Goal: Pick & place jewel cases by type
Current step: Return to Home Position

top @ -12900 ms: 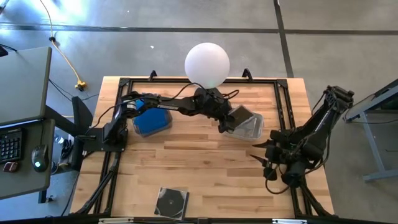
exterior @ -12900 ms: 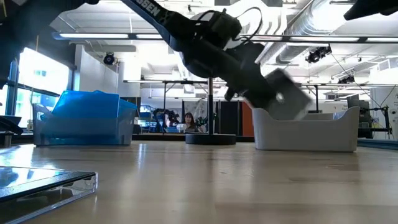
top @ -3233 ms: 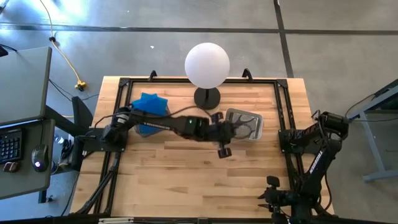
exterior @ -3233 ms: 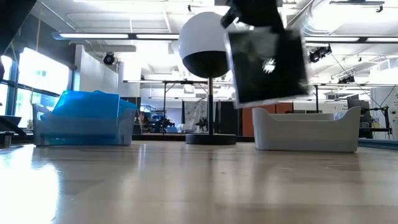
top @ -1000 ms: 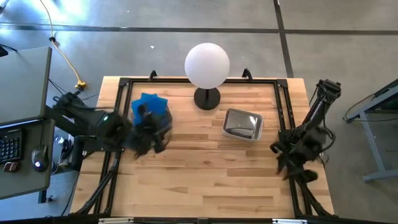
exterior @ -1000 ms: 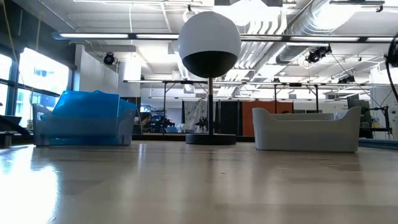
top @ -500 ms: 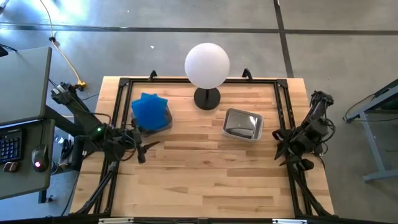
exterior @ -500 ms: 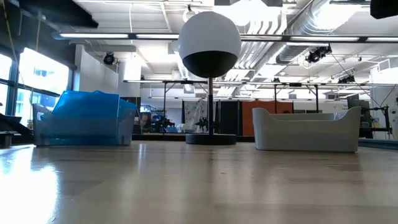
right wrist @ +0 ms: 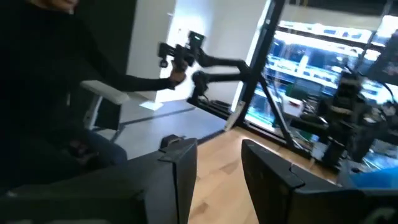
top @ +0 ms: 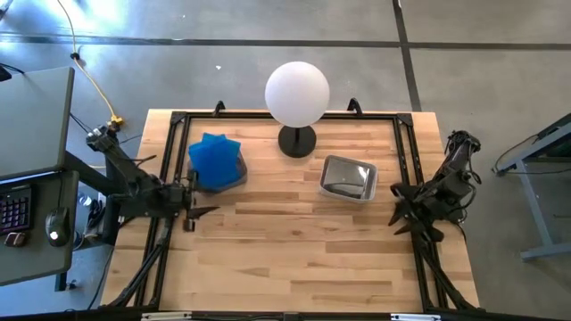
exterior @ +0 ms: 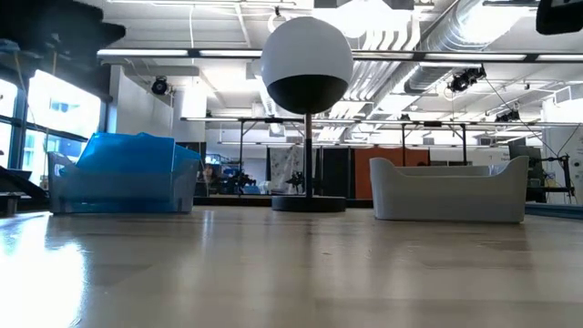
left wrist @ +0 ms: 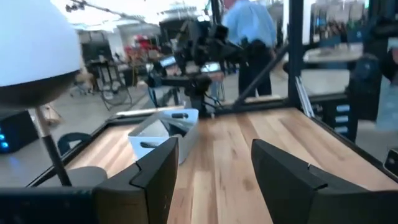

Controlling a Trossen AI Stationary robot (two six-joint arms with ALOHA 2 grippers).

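Blue jewel cases point(top: 214, 156) stand stacked askew in the left tub point(exterior: 123, 187), rising above its rim. Dark jewel cases point(top: 346, 181) lie in the grey tub point(top: 348, 178) to the right of the table's middle; the left wrist view also shows this grey tub point(left wrist: 163, 134). My left gripper point(top: 203, 214) is open at the table's left edge, just on the near side of the blue stack, pointing level across the table. In its own view my left gripper point(left wrist: 211, 168) has nothing between its fingers. My right gripper point(top: 397, 214) is open at the right edge. My right gripper point(right wrist: 217, 168) holds nothing either.
A lamp with a white globe point(top: 297, 94) stands on a black foot point(top: 297, 141) at the far middle. A black frame point(top: 406, 160) runs round the table's sides. A person point(left wrist: 249, 31) is in the room beyond. Bare wood point(top: 294, 259) lies across the near half.
My left gripper has drawn back from beside the blue stack toward the table's left edge, rising and tipping up from a downward slant until it points level. My right gripper has shifted a little toward the right edge and levelled out. A dark case has gone from the near half into the grey tub.
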